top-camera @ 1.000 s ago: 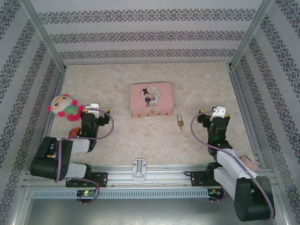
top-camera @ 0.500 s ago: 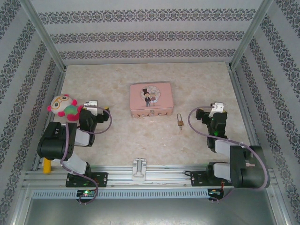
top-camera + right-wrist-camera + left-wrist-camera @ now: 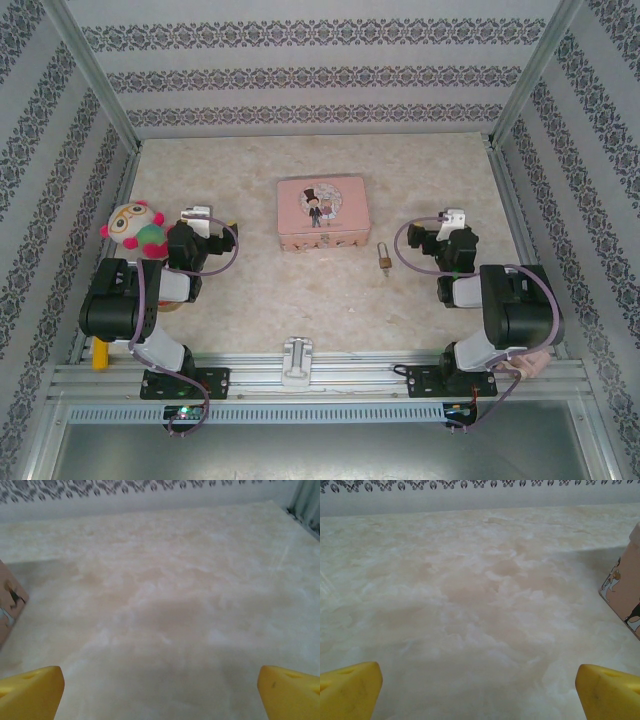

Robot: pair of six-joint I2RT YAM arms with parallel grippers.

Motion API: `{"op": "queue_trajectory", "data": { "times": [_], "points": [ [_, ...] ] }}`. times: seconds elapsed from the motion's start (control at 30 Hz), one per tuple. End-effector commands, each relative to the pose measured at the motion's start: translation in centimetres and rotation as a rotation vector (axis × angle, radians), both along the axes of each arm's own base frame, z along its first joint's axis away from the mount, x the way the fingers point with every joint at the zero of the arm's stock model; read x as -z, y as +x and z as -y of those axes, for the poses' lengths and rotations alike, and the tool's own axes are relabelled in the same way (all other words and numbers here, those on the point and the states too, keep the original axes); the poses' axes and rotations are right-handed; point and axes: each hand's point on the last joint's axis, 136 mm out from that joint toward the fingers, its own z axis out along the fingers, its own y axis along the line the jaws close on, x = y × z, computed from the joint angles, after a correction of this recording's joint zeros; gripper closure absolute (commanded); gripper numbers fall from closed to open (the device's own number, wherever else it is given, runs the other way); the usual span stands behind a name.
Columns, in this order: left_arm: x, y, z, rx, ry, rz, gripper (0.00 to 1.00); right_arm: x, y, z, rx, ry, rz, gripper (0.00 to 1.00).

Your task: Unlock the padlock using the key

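Just right of centre in the top view, flat on the marbled table (image 3: 250, 300): the padlock (image 3: 384, 259), brass body toward the bottom, silver shackle toward the top. Touched by neither arm. Just below it, what looks like the key (image 3: 386, 272), no more than a dark speck (too small to say whether touching the lock). Up and to the left, near but apart, the pink tin (image 3: 322, 212), cartoon couple on its lid. Further right, at the same height in the frame, the right gripper (image 3: 453, 217), well apart from the lock; in its wrist view, yellow fingertips (image 3: 30, 692) at the two bottom corners, spread wide, holding nothing, the tin's side at the left edge. Far left, the left gripper (image 3: 197, 215), just beside a plush toy (image 3: 132, 228); likewise spread wide and empty in its own view, the tin's side at the right edge.
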Motion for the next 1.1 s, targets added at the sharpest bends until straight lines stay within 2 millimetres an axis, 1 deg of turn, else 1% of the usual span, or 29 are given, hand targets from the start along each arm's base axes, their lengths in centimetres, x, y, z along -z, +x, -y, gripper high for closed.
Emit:
{"op": "queue_trajectory", "data": {
  "times": [0.0, 0.07, 0.13, 0.7, 0.87, 1.07],
  "points": [
    [-0.2, 0.0, -0.4, -0.008, -0.017, -0.003, 0.01, -1.1, 0.6, -1.1, -0.071, 0.000, 0.025, 0.02],
    [-0.2, 0.0, -0.4, -0.008, -0.017, -0.002, 0.01, -1.1, 0.3, -2.9, -0.182, -0.006, 0.030, 0.02],
    [-0.1, 0.0, -0.4, -0.008, -0.017, -0.004, 0.01, -1.5, 0.2, -3.6, -0.232, -0.004, 0.046, 0.02],
    [-0.1, 0.0, -0.4, -0.008, -0.017, -0.005, 0.01, -1.4, 0.3, -3.5, -0.221, -0.003, 0.043, 0.02],
    [-0.1, 0.1, -0.9, -0.037, -0.013, -0.006, 0.01, -1.3, 0.3, -3.5, -0.221, -0.002, 0.041, 0.02],
    [-0.1, 0.0, -0.9, -0.037, -0.014, -0.006, 0.01, -1.3, 0.3, -3.2, -0.204, -0.001, 0.038, 0.02]
  ]
}}
